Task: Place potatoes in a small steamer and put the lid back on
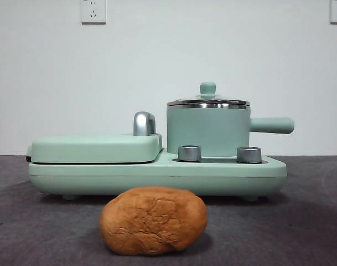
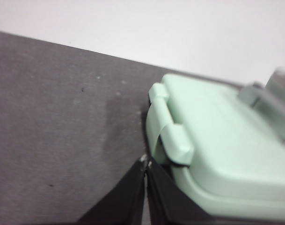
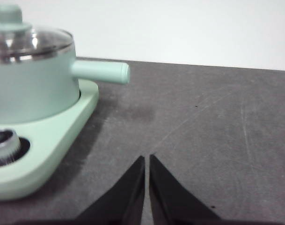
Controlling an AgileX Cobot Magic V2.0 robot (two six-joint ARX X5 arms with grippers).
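The potato (image 1: 153,220), an orange-brown cracked oval lump, lies on the dark table in front of the appliance in the front view. The small mint-green steamer (image 1: 208,131) stands on the appliance's right side, its straight handle (image 1: 272,125) pointing right, with the glass lid (image 1: 208,101) on it, knob up. It also shows in the right wrist view (image 3: 32,79) with its lid (image 3: 30,40). My left gripper (image 2: 146,161) is shut and empty beside the appliance's left end. My right gripper (image 3: 147,158) is shut and empty over bare table to the right of the steamer. Neither arm shows in the front view.
The mint-green appliance base (image 1: 157,174) carries a flat griddle cover (image 1: 93,147) on its left with a steel handle (image 1: 144,123), and two steel dials (image 1: 190,153) (image 1: 249,154) in front of the pot. The griddle cover also shows in the left wrist view (image 2: 217,136). A white wall stands behind.
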